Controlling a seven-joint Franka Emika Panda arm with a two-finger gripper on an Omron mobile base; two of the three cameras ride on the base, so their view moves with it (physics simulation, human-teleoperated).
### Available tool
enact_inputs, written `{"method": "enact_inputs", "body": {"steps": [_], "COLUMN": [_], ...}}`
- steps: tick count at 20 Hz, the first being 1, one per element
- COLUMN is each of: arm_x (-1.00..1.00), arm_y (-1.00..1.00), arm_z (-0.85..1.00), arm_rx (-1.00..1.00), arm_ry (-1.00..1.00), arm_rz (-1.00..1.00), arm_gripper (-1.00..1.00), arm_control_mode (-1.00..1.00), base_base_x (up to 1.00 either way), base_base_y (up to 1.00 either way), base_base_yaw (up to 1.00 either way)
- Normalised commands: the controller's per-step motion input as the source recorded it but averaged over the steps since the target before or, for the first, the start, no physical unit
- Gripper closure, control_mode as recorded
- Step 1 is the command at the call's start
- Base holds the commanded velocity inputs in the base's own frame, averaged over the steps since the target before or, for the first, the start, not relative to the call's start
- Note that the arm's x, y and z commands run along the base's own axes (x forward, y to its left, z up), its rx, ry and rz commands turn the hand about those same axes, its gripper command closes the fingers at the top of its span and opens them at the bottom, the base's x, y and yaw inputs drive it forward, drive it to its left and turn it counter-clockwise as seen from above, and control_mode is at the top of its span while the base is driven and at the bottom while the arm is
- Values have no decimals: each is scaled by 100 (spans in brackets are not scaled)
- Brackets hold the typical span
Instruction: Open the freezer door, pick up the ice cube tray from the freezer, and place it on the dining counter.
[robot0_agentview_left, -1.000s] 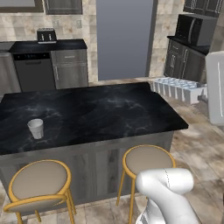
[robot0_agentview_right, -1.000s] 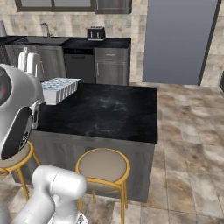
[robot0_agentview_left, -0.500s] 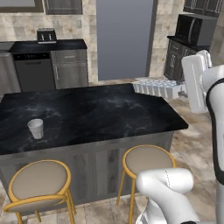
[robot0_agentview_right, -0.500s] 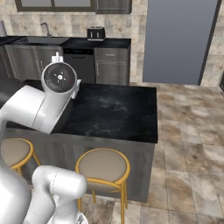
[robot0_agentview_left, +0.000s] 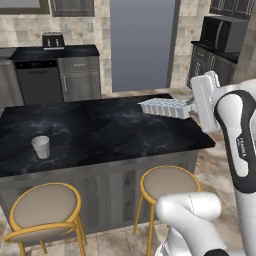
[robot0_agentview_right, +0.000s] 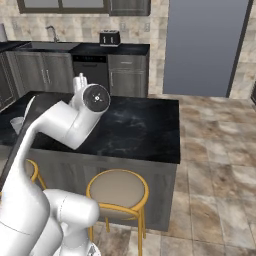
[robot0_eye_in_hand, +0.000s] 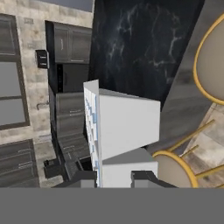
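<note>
— What sits on the dining counter (robot0_agentview_left: 105, 132), going left to right?

— A white cup (robot0_agentview_left: 41, 147) near the left front edge. Far to the right, the ice cube tray (robot0_agentview_left: 165, 107) hangs above the right end of the black marble top, not resting on it.

— Which way does the tray run?

— Its long axis lies roughly level, pointing left over the counter, away from the gripper (robot0_agentview_left: 192, 105), with the compartments facing up.

— And the jaws?

— Closed narrow on the tray's right end. From the hand camera the tray (robot0_eye_in_hand: 124, 131) rises straight up from between the fingertips (robot0_eye_in_hand: 83, 178).

— Behind it all?

— The tall grey room door (robot0_agentview_left: 142, 44) stands shut.
</note>
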Motion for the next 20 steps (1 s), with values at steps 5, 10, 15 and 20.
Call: {"method": "enact_inputs", "body": {"steps": [5,10,15,20], "arm_x": [72,68,63,58], "arm_y": [0,0,0,0], "arm_z": [-34,-27,-30,-37], "arm_rx": [0,0,0,0], "arm_ry": [0,4,5,0], "arm_rz": [9,9,7,8], "arm_gripper": [100,100,100,100], "arm_control_mode": [-100,-100,-100,-100], "base_base_x": [0,0,0,0], "base_base_y": [0,0,0,0], "base_base_yaw": [0,0,0,0]}}
